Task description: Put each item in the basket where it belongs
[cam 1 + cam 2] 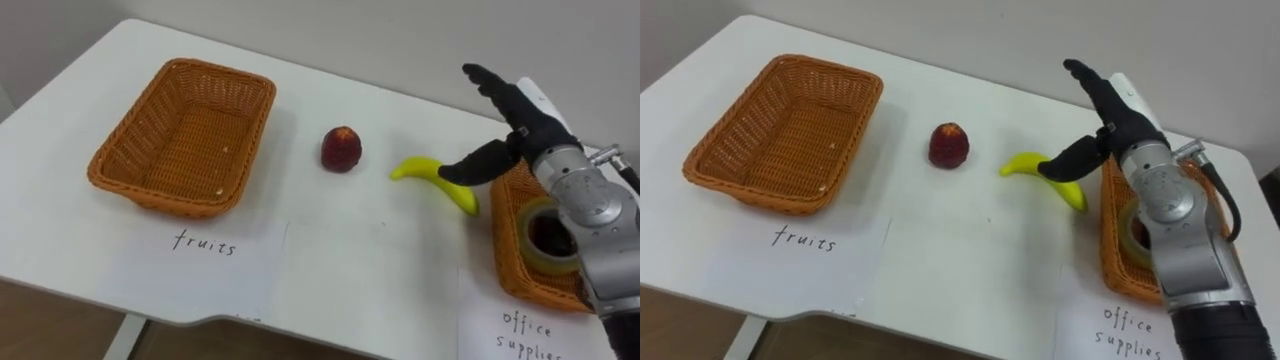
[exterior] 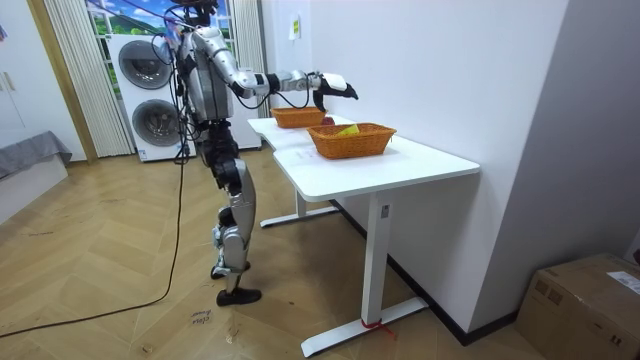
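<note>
- Our right hand [image 1: 525,130] comes in closest, over the right end of the table. Its fingers are stretched straight, pointing away from us and a little left, and the thumb is spread downward. Nothing is held in it.
- We stand at the long edge of the white table [image 1: 350,260], and the room view shows the right arm reaching out above the top.
- On the left sits the bare wicker fruit basket [image 1: 185,140], well apart from the hand.
- On the right, just beside the arm, is the office basket [image 1: 508,235].
- Between them lies the banana [image 1: 420,168], flat on the table. Its long axis runs roughly left to right, with the right end nearer us and close to the office basket's left rim.
- The thumb tip crosses the banana's right half as we see it. We cannot tell whether it touches or hangs just above.
- We judge that the banana lies under the thumb side of the palm, so the fingers would close across its short axis. The right hand looks the one to take it.
- Left of the banana, apart from it, is a red fruit [image 1: 341,149], on the way to the fruit basket.
- Last is a tape roll [image 1: 528,240], already inside the office basket.
</note>
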Controlling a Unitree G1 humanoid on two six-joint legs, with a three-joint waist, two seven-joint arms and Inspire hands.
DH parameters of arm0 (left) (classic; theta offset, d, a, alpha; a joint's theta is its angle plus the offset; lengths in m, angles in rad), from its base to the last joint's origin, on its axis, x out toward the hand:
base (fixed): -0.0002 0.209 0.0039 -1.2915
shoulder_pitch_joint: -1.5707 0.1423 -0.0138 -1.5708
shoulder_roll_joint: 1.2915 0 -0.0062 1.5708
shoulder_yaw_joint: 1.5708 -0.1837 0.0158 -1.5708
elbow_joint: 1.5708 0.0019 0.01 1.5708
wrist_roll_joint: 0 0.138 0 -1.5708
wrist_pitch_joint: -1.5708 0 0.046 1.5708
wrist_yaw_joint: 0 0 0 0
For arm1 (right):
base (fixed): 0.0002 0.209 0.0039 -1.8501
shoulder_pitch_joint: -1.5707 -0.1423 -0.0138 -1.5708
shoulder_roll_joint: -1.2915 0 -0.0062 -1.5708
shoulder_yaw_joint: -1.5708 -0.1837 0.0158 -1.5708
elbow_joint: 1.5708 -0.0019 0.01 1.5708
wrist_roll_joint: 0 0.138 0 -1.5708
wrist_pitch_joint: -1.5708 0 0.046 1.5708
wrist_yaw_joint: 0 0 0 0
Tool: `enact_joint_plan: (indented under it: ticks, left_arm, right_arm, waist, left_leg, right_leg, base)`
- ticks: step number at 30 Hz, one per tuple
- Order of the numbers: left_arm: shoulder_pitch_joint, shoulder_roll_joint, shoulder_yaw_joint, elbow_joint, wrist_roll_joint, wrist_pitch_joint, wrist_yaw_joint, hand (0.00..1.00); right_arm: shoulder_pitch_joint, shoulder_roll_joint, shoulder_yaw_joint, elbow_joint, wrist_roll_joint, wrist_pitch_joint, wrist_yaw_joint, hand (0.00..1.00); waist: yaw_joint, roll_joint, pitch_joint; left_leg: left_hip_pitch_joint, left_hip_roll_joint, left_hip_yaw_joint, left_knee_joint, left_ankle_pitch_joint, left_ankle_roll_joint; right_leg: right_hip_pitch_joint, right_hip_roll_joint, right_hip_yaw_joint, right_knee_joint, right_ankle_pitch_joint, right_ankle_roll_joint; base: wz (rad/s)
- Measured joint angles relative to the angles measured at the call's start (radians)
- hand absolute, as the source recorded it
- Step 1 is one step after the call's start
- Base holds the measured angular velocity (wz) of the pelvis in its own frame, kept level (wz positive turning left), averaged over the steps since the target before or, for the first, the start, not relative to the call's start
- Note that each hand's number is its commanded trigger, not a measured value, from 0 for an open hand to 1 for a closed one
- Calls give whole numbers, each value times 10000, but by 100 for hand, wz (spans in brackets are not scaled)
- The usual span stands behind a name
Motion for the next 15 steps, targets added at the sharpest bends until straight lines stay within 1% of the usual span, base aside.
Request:
enact_joint_plan:
  ticks: [3,6,9,11,13,15]
  left_arm:
    - [-17,40,0,-1,1,0,6,0]
    - [-21,91,8,-14,15,1,5,0]
    - [-5,139,17,-111,15,3,-26,0]
    - [-23,142,18,-131,15,3,-53,0]
    - [-21,153,21,-241,15,3,-132,0]
    - [-4,160,21,-302,23,3,-133,0]
  right_arm:
    - [0,0,13,0,56,0,0,0]
    - [0,0,20,0,255,0,0,0]
    - [0,0,19,-1,249,0,-1,0]
    - [1,0,19,-1,249,0,-1,0]
    - [1,-1,52,-1,241,0,0,0]
    - [1,-1,147,-2,240,0,3,0]
  waist:
    - [16,-60,-25]
    - [43,-101,-12]
    - [67,-160,-54]
    - [121,-167,-59]
    - [261,-164,-55]
    - [286,-163,-54]
  left_leg:
    - [9,0,-7,-2,1,1]
    - [9,1,-5,-9,1,1]
    - [11,4,-3,-11,1,1]
    - [16,2,-1,-8,1,1]
    - [16,8,-10,-7,0,1]
    - [15,11,-25,-4,1,-1]
  right_leg:
    - [0,3,2,-1,0,0]
    - [-7,7,8,-3,-1,2]
    - [-7,9,9,-2,-2,2]
    - [-3,8,10,-2,-2,2]
    - [-9,10,0,-5,-2,2]
    - [-6,10,-16,-4,-1,2]
  base:
    - [0]
    - [0]
    - [0]
    - [0]
    - [-2]
    - [0]
